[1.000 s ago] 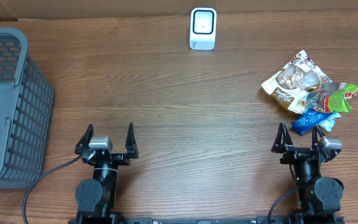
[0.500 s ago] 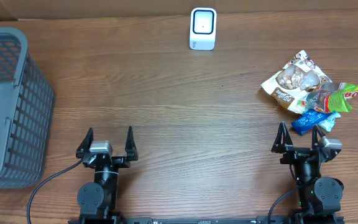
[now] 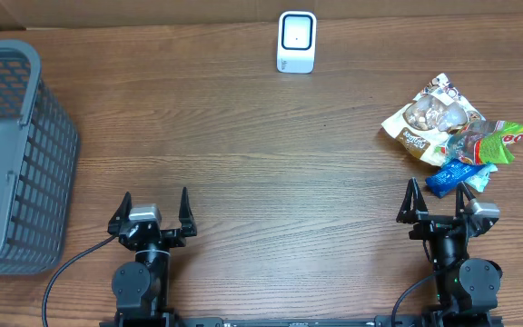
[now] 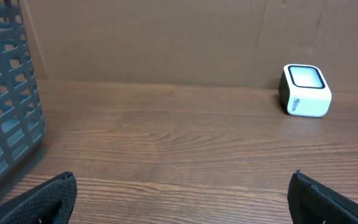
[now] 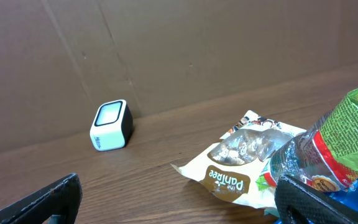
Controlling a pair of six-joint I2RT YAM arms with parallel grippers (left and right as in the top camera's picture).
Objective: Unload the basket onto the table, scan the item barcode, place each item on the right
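Note:
The white barcode scanner [image 3: 297, 42] stands at the far middle of the table; it shows in the left wrist view [image 4: 306, 91] and the right wrist view [image 5: 112, 125]. A heap of snack items lies at the right: a cream bag [image 3: 429, 120], a green packet [image 3: 496, 143] and a blue packet [image 3: 454, 174]. My right gripper [image 3: 439, 184] is open just short of the blue packet, touching nothing; the cream bag [image 5: 241, 163] and green packet [image 5: 344, 134] lie ahead of it [image 5: 179, 180]. My left gripper [image 3: 155, 194] is open at the near left with nothing between its fingers [image 4: 182, 177].
A grey mesh basket [image 3: 7, 154] fills the left edge of the table and rises at the left of the left wrist view [image 4: 5, 106]. A brown cardboard wall backs the table behind the scanner.
My left gripper has drawn back slightly toward the near edge and a little to the left. The right arm, the scanner and the items have not moved.

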